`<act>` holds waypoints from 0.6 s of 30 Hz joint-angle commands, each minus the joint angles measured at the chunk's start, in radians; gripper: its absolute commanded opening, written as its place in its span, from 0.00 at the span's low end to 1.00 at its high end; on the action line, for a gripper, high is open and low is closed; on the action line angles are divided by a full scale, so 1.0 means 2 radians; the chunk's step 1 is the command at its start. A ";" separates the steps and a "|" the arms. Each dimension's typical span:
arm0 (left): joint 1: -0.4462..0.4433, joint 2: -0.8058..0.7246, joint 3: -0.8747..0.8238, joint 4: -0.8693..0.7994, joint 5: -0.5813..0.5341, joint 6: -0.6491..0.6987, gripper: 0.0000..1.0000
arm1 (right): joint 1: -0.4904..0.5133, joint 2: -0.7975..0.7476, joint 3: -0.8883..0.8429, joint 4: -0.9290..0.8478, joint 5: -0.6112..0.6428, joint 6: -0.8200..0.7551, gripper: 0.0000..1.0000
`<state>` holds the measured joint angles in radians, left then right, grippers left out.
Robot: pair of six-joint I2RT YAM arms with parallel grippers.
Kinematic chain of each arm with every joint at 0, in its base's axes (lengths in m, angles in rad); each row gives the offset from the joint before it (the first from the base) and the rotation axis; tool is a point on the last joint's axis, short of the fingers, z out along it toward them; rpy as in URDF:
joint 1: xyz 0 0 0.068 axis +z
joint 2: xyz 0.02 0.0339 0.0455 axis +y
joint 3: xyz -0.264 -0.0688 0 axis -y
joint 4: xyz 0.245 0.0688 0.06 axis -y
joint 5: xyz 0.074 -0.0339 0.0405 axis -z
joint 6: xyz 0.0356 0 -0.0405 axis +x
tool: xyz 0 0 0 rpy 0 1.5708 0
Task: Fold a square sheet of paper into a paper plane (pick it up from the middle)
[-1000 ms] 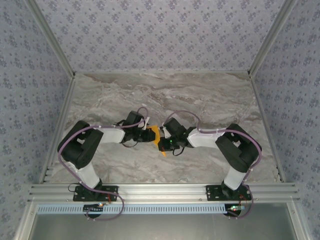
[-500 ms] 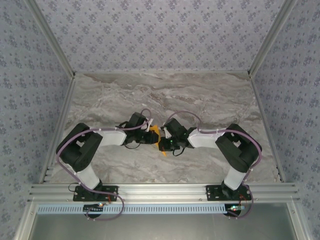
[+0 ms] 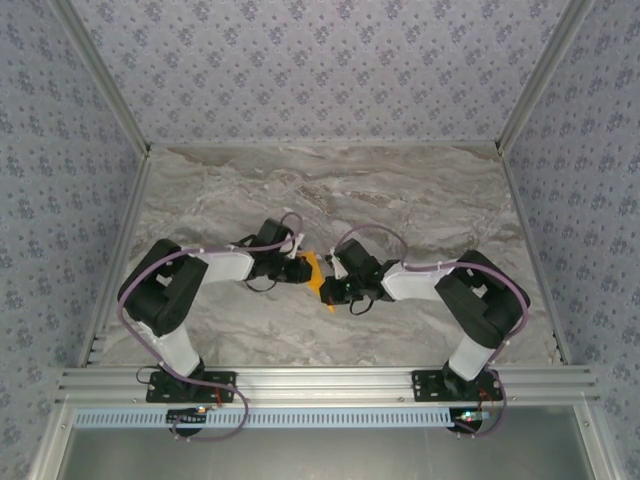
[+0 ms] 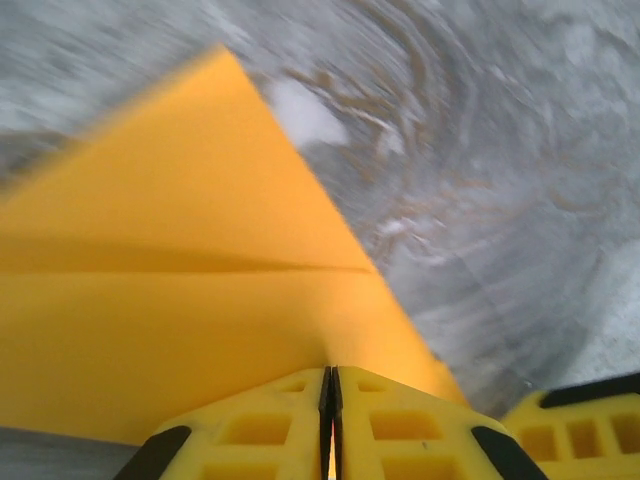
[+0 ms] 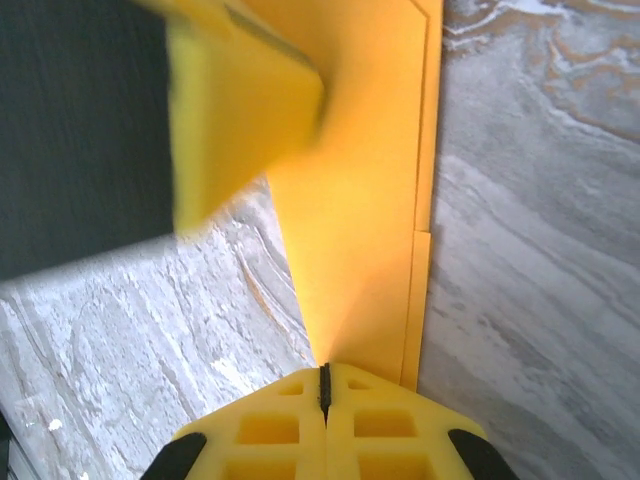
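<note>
Near the middle of the top view, between the two wrists, the paper (image 3: pixel 315 275) hung low over the counter (image 3: pixel 430 200); whether it touched the marble I could not tell. It was not a flat square but a narrow creased shape. The left wrist view showed a pointed flap with a straight crease across it, and the right wrist view showed a doubled strip along one edge. I judged the early folds made and the job about midway, with the wings and the last sharpening left to do. The left pincer (image 4: pixel 330 385) was slightly open on one edge of the sheet, and the right pincer (image 5: pixel 324 385) was clamped on it from the opposite side, with no gap between its jaws. From above, the long axis ran nearly top to bottom of the frame, leaning slightly to the lower right, with the narrow point toward the bottom edge.
</note>
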<state>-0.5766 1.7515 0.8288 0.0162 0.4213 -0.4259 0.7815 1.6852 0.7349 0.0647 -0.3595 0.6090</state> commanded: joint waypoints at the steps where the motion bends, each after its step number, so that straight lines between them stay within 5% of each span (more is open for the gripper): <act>1: 0.036 0.014 0.023 -0.035 -0.035 0.030 0.14 | -0.004 0.013 -0.044 -0.097 0.004 -0.019 0.00; 13: 0.108 0.026 0.030 -0.030 -0.037 0.000 0.16 | -0.003 0.007 -0.055 -0.067 -0.013 -0.002 0.00; 18: 0.120 -0.002 0.042 -0.049 -0.041 -0.022 0.25 | 0.006 0.010 -0.049 -0.038 -0.014 0.022 0.00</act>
<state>-0.3710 1.7832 0.8894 -0.0322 0.4377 -0.4469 0.7715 1.6688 0.6849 0.1379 -0.3897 0.6174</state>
